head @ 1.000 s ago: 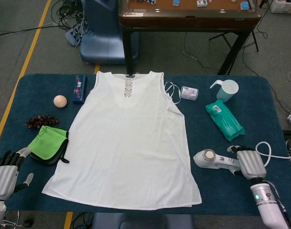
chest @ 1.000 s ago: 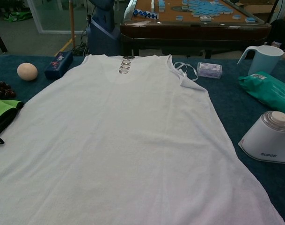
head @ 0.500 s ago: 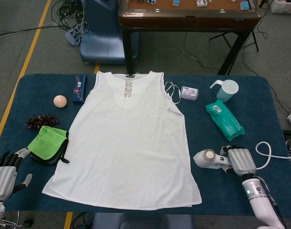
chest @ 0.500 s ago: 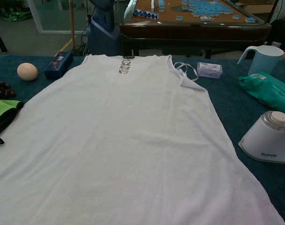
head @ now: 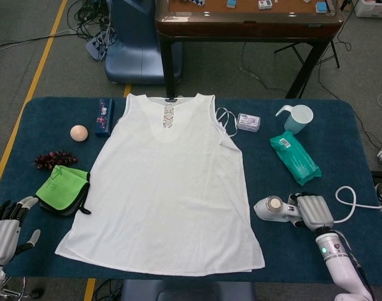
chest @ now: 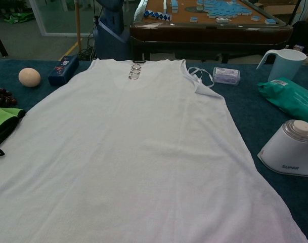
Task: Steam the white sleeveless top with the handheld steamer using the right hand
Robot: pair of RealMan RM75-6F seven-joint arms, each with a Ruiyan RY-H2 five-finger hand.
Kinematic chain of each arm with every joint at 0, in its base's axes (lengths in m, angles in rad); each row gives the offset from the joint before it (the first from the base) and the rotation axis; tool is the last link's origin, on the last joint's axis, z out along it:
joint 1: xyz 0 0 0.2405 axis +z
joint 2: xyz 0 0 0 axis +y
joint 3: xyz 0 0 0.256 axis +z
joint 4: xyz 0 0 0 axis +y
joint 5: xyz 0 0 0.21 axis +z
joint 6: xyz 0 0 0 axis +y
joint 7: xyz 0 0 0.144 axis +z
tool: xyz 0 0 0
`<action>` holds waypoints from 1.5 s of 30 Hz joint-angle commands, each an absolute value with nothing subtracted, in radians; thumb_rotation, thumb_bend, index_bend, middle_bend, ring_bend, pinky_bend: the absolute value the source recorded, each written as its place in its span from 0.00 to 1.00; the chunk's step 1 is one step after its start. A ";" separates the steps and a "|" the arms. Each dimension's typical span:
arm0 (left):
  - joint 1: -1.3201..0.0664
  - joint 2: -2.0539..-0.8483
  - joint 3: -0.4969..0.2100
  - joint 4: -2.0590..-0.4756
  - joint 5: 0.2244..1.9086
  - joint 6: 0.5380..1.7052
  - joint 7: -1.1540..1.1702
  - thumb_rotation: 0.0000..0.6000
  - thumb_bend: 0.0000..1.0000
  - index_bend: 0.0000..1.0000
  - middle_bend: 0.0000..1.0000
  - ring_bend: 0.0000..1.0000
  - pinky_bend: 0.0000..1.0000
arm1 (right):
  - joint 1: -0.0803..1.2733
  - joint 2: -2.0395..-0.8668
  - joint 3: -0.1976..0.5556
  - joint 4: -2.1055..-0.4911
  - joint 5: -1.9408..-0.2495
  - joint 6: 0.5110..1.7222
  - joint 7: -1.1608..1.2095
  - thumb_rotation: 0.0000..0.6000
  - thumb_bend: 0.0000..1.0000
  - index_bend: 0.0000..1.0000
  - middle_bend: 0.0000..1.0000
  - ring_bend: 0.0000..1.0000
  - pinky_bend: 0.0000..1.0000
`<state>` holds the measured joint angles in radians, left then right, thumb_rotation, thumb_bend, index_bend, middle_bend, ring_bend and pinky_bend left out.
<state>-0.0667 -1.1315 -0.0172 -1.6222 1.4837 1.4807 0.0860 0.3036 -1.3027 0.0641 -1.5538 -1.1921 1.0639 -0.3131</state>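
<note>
Right hand on steamer, top not yet steamed.
Head view: right hand (head: 313,211) wraps handheld steamer (head: 276,209) handle; left hand (head: 4,232) idle, fingers apart. Chest view: white sleeveless top (chest: 128,147) flat, steamer just right; lift squarely, trailing cord.

Prob. robot lab, floor cables (head: 90,12), yellow floor tape (head: 40,63), test props

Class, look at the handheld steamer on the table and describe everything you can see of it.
The handheld steamer is white, plastic-looking, with a round cap on its head and the brand "SUPOR" printed on its side in the chest view. It lies on the blue table just right of the white sleeveless top, not touching it. The right hand lies over its handle. A white cord loops off behind it.
</note>
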 commanded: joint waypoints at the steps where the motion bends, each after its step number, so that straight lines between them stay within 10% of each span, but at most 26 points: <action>1: -0.067 -1.132 -0.017 -1.623 1.484 1.480 0.088 1.00 0.29 0.13 0.14 0.15 0.05 | 0.305 -1.305 0.061 -1.546 -1.196 1.064 -0.302 1.00 0.39 0.47 0.45 0.31 0.35; 16: -0.065 -1.135 -0.017 -1.625 1.481 1.479 0.096 1.00 0.29 0.13 0.14 0.15 0.05 | 0.298 -1.321 0.045 -1.504 -1.258 1.086 -0.204 1.00 0.56 0.54 0.52 0.39 0.41; 45: -0.072 -1.130 -0.018 -1.657 1.469 1.458 0.144 1.00 0.29 0.14 0.14 0.15 0.05 | 0.285 -1.359 0.056 -1.375 -1.397 1.198 -0.027 1.00 0.57 0.65 0.75 0.68 0.54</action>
<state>-0.0721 -1.1300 -0.0177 -1.6568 1.4696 1.4585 0.1432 0.2854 -1.3555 0.0552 -1.3810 -1.3905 1.1926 -0.0346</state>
